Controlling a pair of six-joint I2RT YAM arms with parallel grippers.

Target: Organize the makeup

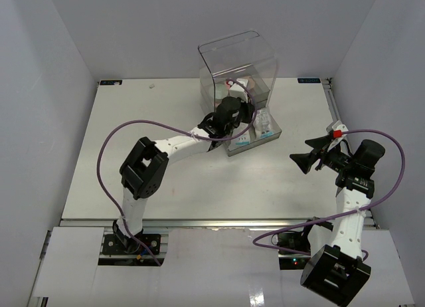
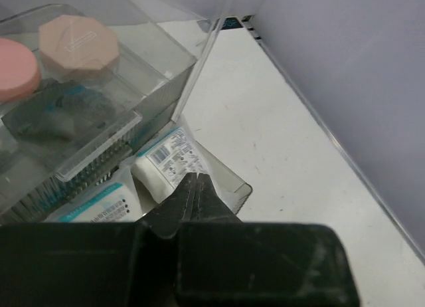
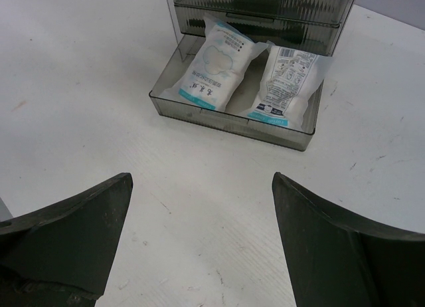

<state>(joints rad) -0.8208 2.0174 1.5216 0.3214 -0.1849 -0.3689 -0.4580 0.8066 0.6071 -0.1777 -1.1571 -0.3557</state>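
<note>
2 white sachets: side by side in the pulled-out drawer. Probably soft, light, slick film; pinch across the middle. Above them, left fingers pressed together, nothing between; right fingers spread wide, empty, over the bench.

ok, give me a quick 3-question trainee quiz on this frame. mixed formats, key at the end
1. True or false: the open drawer holds two white sachets lying side by side.
2. Pick one. The right jaws are: A) open and empty, B) shut on a sachet, C) shut on a brush.
3. Fill the gap: beside the round pink compact sits a ___ eight-sided compact.

Key: 1 true; 2 A; 3 beige.
</note>
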